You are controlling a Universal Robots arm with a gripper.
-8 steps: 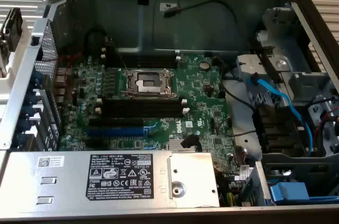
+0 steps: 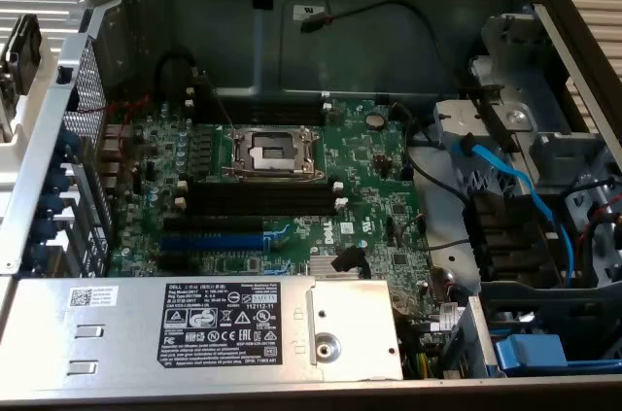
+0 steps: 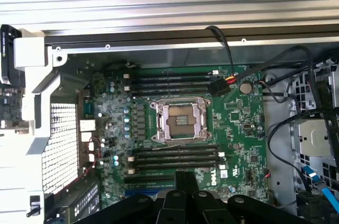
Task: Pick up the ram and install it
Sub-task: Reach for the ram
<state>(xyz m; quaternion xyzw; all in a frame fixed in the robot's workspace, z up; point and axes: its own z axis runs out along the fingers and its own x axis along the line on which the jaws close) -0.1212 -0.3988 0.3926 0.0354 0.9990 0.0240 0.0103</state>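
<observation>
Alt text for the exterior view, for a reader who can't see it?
An open desktop computer case holds a green motherboard with an empty processor socket at its centre and black memory slots beside it. The arm's dark gripper hangs shut above the case's far wall; a labelled power supply lies in front.

**Desk:** The case stands open at the top, with clear air over the motherboard (image 2: 369, 168) and its low socket (image 2: 272, 151)?

**Photographer:** Yes. The end effector (image 3: 185, 181) hangs well above it. The power supply (image 2: 194, 328) walls one side, and blue cables (image 2: 505, 178) crowd the exterior view's right. A black cable (image 2: 389, 8) loops across the back wall.
</observation>
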